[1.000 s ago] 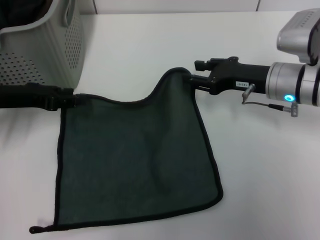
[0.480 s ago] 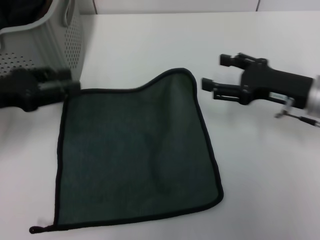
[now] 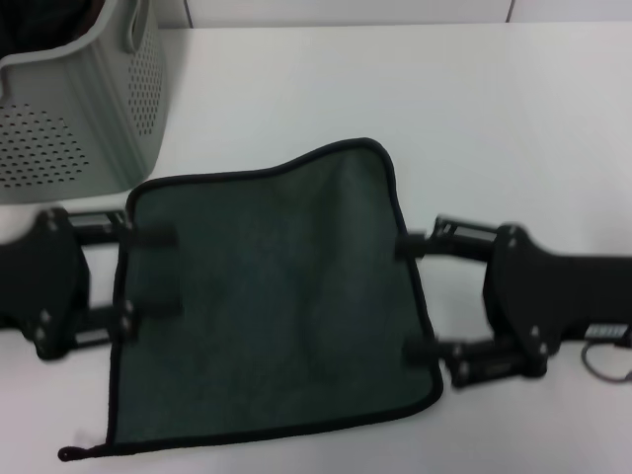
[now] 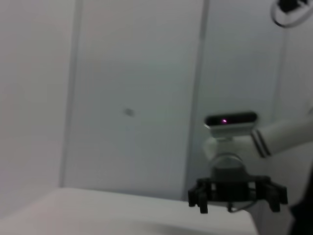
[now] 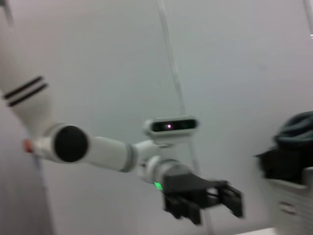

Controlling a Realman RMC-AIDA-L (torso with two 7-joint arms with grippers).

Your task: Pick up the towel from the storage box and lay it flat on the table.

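The dark green towel (image 3: pixel 272 301) lies spread out on the white table (image 3: pixel 494 118), black edging all round, its cord (image 3: pixel 69 454) at the near left corner. Its far right corner (image 3: pixel 365 150) humps up slightly. My left gripper (image 3: pixel 148 275) is open at the towel's left edge, and my right gripper (image 3: pixel 415 296) is open at its right edge. Both point inward at each other and hold nothing. They do not touch the cloth. The grey storage box (image 3: pixel 89 118) stands at the far left. The left wrist view shows the right gripper (image 4: pixel 237 193); the right wrist view shows the left gripper (image 5: pixel 205 200).
Something dark (image 3: pixel 39 25) lies inside the storage box; it also shows in the right wrist view (image 5: pixel 288 152). Bare white tabletop stretches beyond the towel and to the right. A wall with panel seams stands behind the table (image 4: pixel 98 210).
Both grippers let go of the towel's far corners, opened wide and moved toward the near side, beside the towel's edges. The towel now lies flat.
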